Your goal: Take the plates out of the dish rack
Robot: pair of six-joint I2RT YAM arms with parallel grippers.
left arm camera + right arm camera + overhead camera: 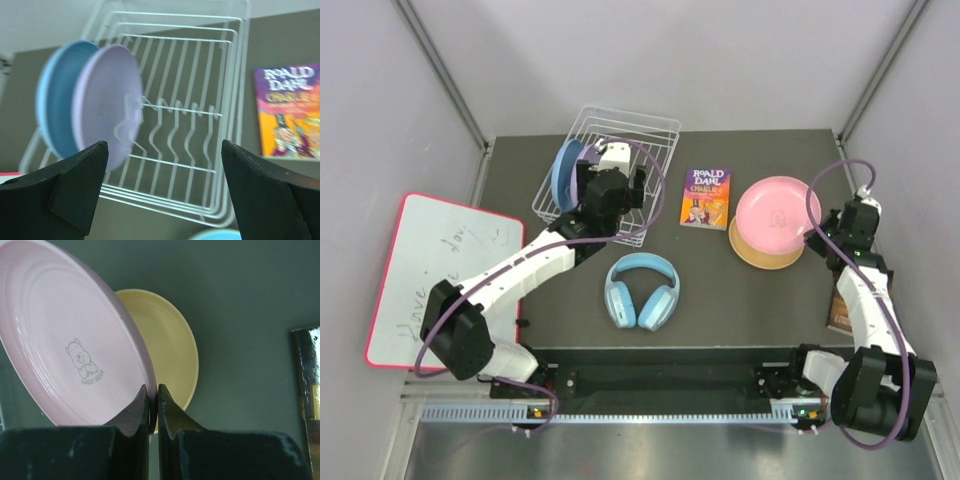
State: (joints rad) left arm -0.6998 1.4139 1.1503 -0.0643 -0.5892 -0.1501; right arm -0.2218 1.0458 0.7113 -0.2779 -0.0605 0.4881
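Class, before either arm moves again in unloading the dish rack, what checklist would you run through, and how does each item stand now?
1. Left fingers open for a plate: ok, spread wide facing the dish rack.
2. Dish rack emptied: not ok, the lilac plate and blue plate stand upright in it.
3. Right fingers gripping the pink plate: ok, shut on its rim.
4. Pink plate lying flat: not ok, it is tilted over the yellow plate.
5. Pink plate touching the yellow plate: cannot tell.
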